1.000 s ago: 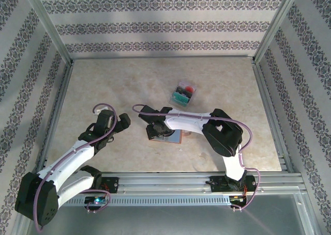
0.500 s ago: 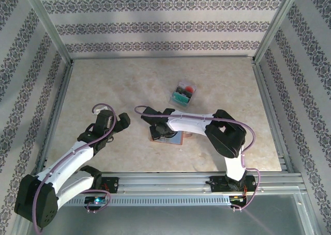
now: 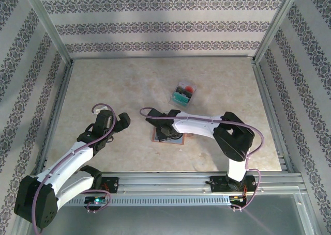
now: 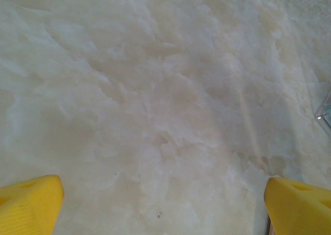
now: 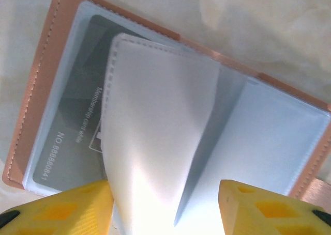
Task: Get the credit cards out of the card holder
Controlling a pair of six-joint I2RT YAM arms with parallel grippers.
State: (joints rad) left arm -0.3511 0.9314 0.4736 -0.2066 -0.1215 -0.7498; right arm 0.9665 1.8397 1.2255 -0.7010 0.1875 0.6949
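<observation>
The card holder (image 5: pixel 39 100) lies open on the table, brown leather rim around pale grey-blue sleeves; from above it shows as a brown patch (image 3: pixel 179 140) under the right arm. A grey credit card (image 5: pixel 67 126) printed "Membership card" sits in its left pocket. My right gripper (image 5: pixel 165 214) hovers right over it, open. A loose inner sleeve (image 5: pixel 155 121) stands up between the yellow fingers and leans against the left one (image 5: pixel 57 209). My left gripper (image 3: pixel 120 120) waits wide open left of the holder, over bare table (image 4: pixel 165 204).
A small clear box (image 3: pixel 182 93) with teal and red cards stands behind the holder; its edge (image 4: pixel 325 116) shows in the left wrist view. Aluminium rails and patterned walls frame the marbled table (image 3: pixel 103 85).
The right arm has shifted a little to the right and nearer over the card holder, and its jaws have narrowed slightly. The left arm has not moved.
</observation>
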